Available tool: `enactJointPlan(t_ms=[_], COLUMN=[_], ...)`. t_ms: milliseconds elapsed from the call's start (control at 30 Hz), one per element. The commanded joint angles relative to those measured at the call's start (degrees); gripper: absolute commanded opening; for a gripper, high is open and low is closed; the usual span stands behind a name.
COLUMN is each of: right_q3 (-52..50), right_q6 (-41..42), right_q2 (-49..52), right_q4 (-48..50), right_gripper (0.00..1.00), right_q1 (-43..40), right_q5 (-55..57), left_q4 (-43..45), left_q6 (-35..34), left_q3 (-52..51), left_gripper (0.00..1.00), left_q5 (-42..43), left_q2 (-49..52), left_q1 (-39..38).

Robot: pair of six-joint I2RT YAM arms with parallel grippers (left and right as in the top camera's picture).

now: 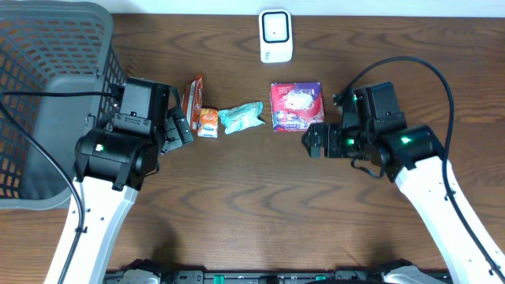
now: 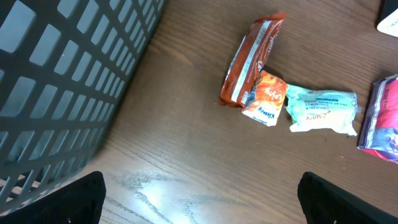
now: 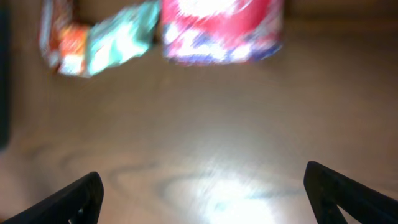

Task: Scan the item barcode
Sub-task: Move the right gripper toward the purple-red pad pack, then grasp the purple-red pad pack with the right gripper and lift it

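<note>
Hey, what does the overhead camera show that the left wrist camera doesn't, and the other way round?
Only overhead: both arms, the open right gripper beside the red package, and the white scanner in full. Only left wrist: close-up print on the orange pack and teal pack, framed by the open left gripper. Both: the grey basket, brown wrapper, those two packs, the red package and the wooden table.
</note>
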Motion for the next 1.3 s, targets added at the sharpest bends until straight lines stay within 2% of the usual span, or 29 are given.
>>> enactJointPlan(t_ms=[0, 67, 200, 267, 333, 500, 733, 800, 867, 933, 1033, 1067, 1100, 1167, 1200, 1267], right_q3=[0.9, 0.9, 5.2, 9.5, 14.6, 25.6, 26.9, 26.9, 26.9, 26.9, 26.9, 26.9, 26.9, 26.9, 26.9, 27.2], right_q6=[2.5, 2.5, 2.5, 2.1, -0.3, -9.3, -10.6, -10.6, -11.2, -13.0, -13.4, -13.4, -13.6, -13.6, -13.6, -13.6], right_q2=[2.7, 4.5, 11.4, 15.5, 20.2, 32.0, 41.2, 43.5, 45.5, 47.7, 50.4, 51.4, 52.3, 52.9, 52.8, 51.8], right_q4=[4.2, 8.6, 15.3, 12.6, 8.2, -1.6, 1.5, 3.3, 5.5, 7.6, 8.1, 8.0, 7.7, 7.2, 6.9, 6.3], right_gripper=[0.99, 0.99, 0.93, 0.88, 0.88, 0.99, 0.99, 0.96, 0.86, 0.81, 0.67, 0.55, 0.37, 0.12, 0.03, 0.01], right_q1=[-2.4, -3.8, -8.2, -9.4, -10.1, -10.1, -10.6, -11.1, -11.6, -11.8, -11.8, -11.7, -11.7, -11.9, -12.2, -12.6], right_q5=[6.0, 3.0, -13.4, -13.9, -14.0, -14.0, -13.4, -14.1, -16.7, -21.6, -24.0, -23.9, -23.9, -23.8, -23.8, -23.7], left_q4=[-0.3, -0.3, -0.3, -0.3, -0.3, -0.3, -0.3, -0.3, -0.3, -0.3, -0.3, -0.3, -0.3, -0.3, -0.3, -0.3], left_q6=[-0.9, -0.9, -0.9, -0.9, -0.9, -0.9, -0.9, -0.9, -0.9, -0.9, -0.9, -0.9, -0.9, -0.9, -0.9, -0.9], left_q3=[0.2, 0.2, 0.2, 0.2, 0.2, 0.2, 0.2, 0.2, 0.2, 0.2, 0.2, 0.2, 0.2, 0.2, 0.2, 0.2], left_gripper=[0.98, 0.98, 0.98, 0.98, 0.98, 0.98, 0.98, 0.98, 0.98, 0.98, 0.98, 0.98, 0.98, 0.98, 0.98, 0.98], left_q5=[0.5, 0.5, 0.5, 0.5, 0.5, 0.5, 0.5, 0.5, 0.5, 0.5, 0.5, 0.5, 0.5, 0.5, 0.5, 0.5], left_q2=[0.2, 0.2, 0.2, 0.2, 0.2, 0.2, 0.2, 0.2, 0.2, 0.2, 0.2, 0.2, 0.2, 0.2, 0.2, 0.2], left_q1=[0.2, 0.2, 0.2, 0.2, 0.2, 0.2, 0.2, 0.2, 0.2, 0.2, 0.2, 0.2, 0.2, 0.2, 0.2, 0.2])
